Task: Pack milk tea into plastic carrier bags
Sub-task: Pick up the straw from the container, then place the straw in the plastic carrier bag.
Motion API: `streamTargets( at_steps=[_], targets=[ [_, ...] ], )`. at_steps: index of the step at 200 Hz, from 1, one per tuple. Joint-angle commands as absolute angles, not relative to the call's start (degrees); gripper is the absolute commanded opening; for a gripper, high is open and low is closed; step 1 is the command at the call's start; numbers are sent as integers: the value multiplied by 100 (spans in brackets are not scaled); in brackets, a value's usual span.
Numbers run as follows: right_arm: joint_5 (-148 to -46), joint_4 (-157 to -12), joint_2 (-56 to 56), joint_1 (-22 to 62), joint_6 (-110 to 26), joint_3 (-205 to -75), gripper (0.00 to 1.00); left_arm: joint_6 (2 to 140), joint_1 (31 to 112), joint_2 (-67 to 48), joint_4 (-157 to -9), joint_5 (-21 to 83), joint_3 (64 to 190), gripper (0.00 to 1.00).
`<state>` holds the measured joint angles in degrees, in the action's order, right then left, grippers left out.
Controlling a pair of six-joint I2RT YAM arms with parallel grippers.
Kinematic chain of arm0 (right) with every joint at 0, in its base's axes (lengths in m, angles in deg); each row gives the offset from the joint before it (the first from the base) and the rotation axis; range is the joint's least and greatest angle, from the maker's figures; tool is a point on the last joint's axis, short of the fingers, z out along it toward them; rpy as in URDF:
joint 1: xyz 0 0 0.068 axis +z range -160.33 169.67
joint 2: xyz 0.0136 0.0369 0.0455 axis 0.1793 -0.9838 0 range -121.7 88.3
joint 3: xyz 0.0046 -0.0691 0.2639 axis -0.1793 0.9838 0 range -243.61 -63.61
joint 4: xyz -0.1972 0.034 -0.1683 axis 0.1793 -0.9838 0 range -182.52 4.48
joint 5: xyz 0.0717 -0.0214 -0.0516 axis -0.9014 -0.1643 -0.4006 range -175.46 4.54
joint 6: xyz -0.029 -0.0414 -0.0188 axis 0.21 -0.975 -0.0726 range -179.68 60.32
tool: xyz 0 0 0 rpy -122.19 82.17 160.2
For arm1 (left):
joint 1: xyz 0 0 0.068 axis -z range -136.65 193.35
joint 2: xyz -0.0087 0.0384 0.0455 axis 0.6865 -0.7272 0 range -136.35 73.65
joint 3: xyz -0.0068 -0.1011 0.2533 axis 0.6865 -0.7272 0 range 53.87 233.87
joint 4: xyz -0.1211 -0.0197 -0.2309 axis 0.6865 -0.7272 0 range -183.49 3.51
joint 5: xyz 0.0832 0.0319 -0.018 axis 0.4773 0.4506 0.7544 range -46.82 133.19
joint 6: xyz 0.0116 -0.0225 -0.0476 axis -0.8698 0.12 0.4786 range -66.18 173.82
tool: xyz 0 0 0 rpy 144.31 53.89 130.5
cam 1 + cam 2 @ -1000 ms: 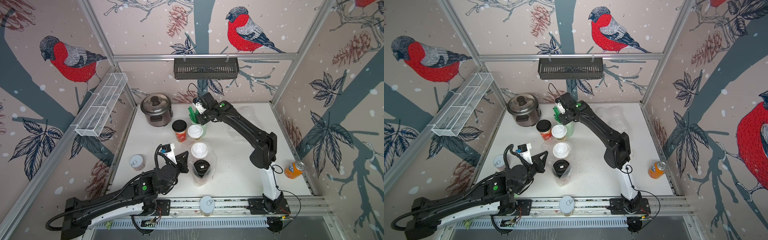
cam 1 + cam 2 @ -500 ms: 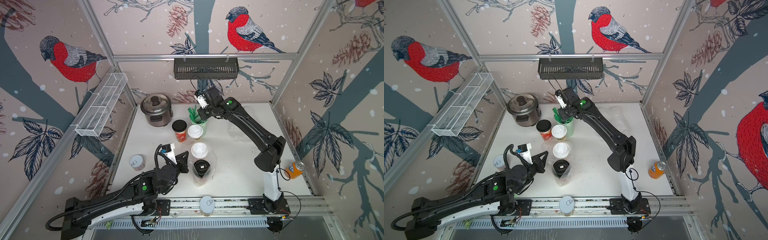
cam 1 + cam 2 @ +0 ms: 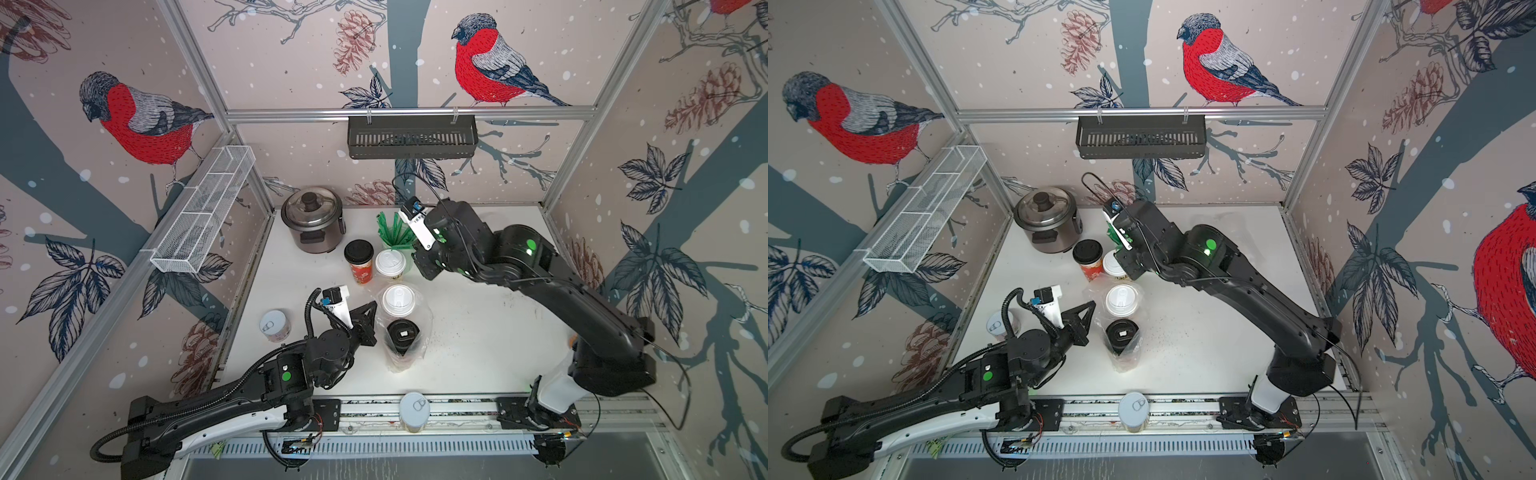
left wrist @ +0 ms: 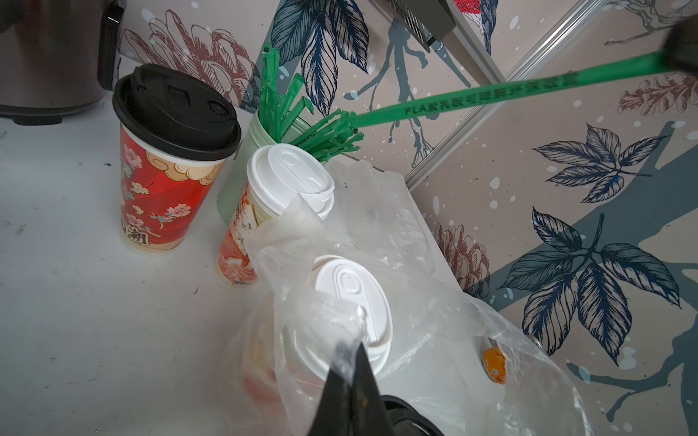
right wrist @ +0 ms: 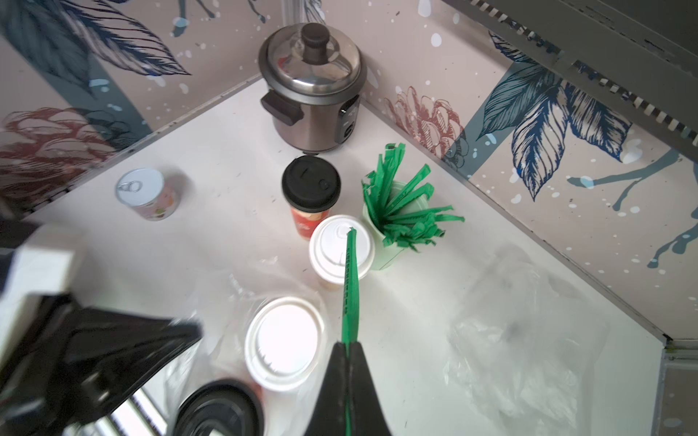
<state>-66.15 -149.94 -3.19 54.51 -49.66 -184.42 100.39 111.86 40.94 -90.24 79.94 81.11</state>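
1. Left tool [image 4: 353,349] is clenched on the rim of a bag [image 4: 426,313] at mid-surface [image 3: 490,332].
2. Upright in that bag: bagged white-lid cup [image 3: 398,300], bagged black-lid cup [image 3: 402,334].
3. Right tool [image 5: 349,345] grasps a green straw [image 5: 350,287].
4. Loose black-lid cup [image 3: 358,253] and loose white-lid cup [image 3: 390,262] stand side by side behind the bag.
5. Second bag [image 5: 528,339] lies flat, well apart.

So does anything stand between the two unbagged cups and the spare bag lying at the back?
Partly. The cup of green straws stands beside the white-lidded cup, on the side nearer the spare bag. The right gripper, shut on a straw, hangs over that gap. The black-lidded cup sits beyond the white-lidded one.
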Motion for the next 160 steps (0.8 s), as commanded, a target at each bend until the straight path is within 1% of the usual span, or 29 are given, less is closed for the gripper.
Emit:
streamTargets(
  at_steps=[1, 36, 65, 98, 160],
  targets=[
    [-6304, -15598, -9, 5973, -4224, -18222, 0, 9946, 11182, 4104, -8954, 7821, 8155, 0],
    [-6494, -15957, 319, 6741, -3524, -17743, 0, 9874, 11182, 4096, -9061, 7597, 8172, 0],
    [-6704, -15835, 534, 7085, -3254, -17353, 0, 9808, 11185, 4094, -9097, 7462, 8165, 0],
    [-6996, -15380, 817, 7207, -3244, -16945, 0, 9761, 11182, 4103, -9158, 7443, 8168, 0],
    [-7431, -14969, 916, 7245, -3398, -16749, 0, 9736, 11186, 4148, -9159, 7412, 8172, 0]
  ],
)
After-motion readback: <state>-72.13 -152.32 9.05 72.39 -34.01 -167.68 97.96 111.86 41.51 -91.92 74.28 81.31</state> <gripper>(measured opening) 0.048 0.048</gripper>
